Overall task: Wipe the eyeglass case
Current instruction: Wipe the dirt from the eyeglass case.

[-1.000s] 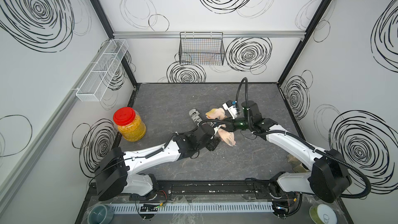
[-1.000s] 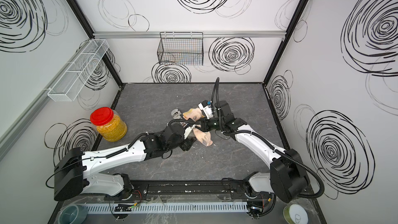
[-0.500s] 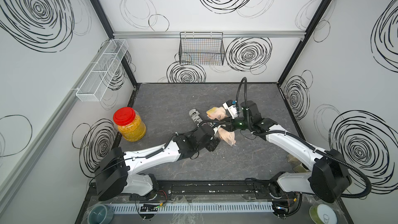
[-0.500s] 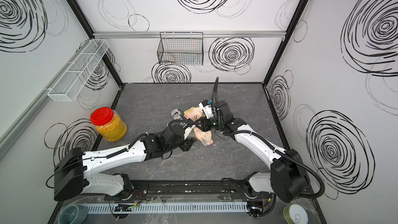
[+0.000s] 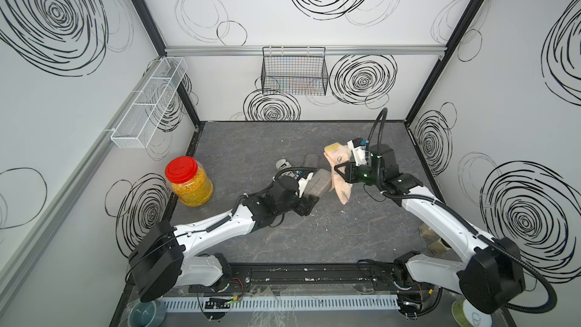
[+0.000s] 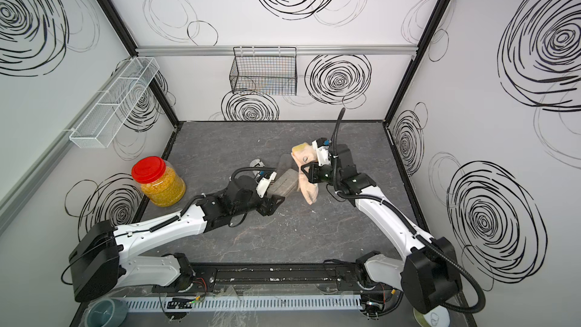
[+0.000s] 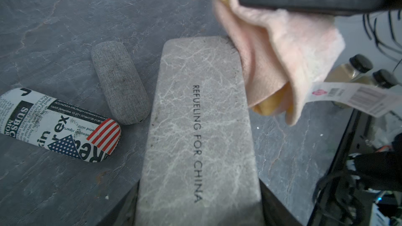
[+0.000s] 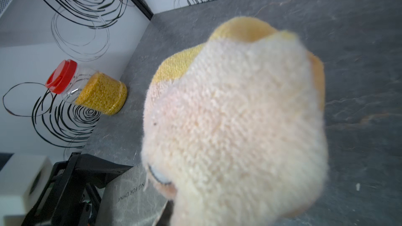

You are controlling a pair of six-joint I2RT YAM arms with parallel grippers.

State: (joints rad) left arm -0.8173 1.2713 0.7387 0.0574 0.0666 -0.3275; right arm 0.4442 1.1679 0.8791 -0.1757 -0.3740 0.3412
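Observation:
A grey marbled eyeglass case [image 7: 200, 127] printed "REFUELING FOR CHINA" is held off the table, in both top views [image 5: 318, 180] [image 6: 285, 182]. My left gripper [image 5: 307, 203] [image 6: 271, 203] [image 7: 200, 210] is shut on its near end, with a dark finger [image 7: 277, 210] on each side. My right gripper [image 5: 339, 172] [image 6: 305, 172] is shut on a pink and yellow cloth [image 5: 341, 188] [image 6: 307, 191] [image 8: 239, 116]. The cloth [image 7: 282, 51] hangs against the far end of the case. It fills the right wrist view and hides that gripper's fingertips.
Two other cases lie on the table behind, a grey fabric one [image 7: 119, 81] [image 5: 311, 161] and a newspaper-print one [image 7: 61, 125] [image 5: 283, 165]. A red-lidded jar [image 5: 188, 180] [image 8: 97, 92] stands at the left wall. Small bottles [image 7: 356, 66] stand by the right wall.
My right gripper has drawn the cloth to the right and toward the back, off the top of the case, which now shows more. The left arm has shifted a little to the left.

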